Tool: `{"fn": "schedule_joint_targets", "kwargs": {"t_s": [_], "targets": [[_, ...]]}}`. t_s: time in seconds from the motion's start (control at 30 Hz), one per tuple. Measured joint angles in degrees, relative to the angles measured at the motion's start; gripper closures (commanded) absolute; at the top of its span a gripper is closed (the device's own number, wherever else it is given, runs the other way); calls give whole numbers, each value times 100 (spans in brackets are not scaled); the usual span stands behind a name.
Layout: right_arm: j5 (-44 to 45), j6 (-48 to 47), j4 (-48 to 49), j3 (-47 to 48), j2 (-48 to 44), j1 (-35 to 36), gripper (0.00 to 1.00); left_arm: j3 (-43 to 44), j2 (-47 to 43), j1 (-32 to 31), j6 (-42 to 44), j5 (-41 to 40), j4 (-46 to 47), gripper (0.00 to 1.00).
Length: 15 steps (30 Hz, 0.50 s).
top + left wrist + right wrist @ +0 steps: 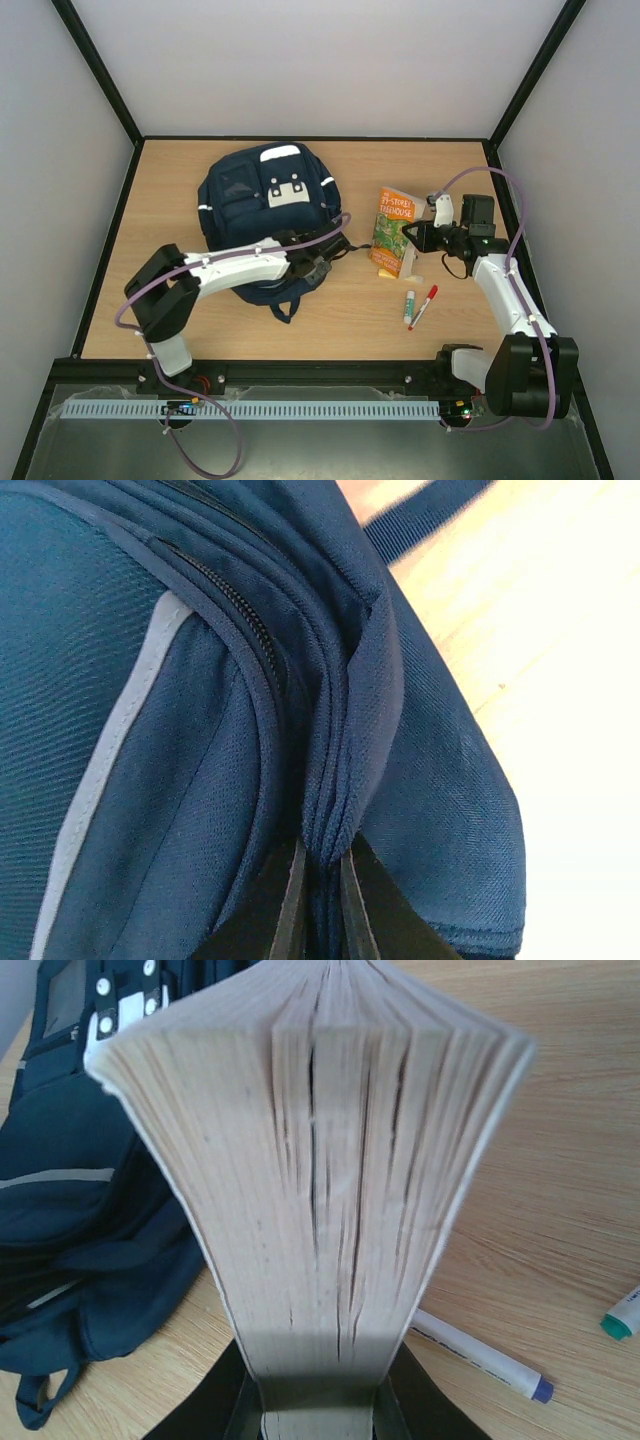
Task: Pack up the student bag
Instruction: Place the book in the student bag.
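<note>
L gripper (320,865) was pinched shut on a student bag (265,205) fold by the zip (232,608). Cloth looked soft and floppy, so the seam prob. grips best. R gripper (318,1390) was clamped on the book (320,1160).

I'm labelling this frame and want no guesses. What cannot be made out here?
- Inside the bag: hidden in every view; left wrist shows only outer folds.
- Left gripper: fingers cut off by the bottom edge, left wrist.
- Book cover: right wrist shows only page edges; small print unreadable from top.
- Pens: labels too small, top view.
</note>
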Motion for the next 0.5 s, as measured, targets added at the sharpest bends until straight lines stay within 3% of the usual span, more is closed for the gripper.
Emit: {"fn": "schedule_joint_targets", "kwargs": {"t_s": [0.33,0.5], "targets": [[-612,374,-61,83,-4,0,99,219,-866,15,219,-466,9,98],[-1266,562,-745,811,262,0,99,400,-1064,81,389,-654,15,97]]}}
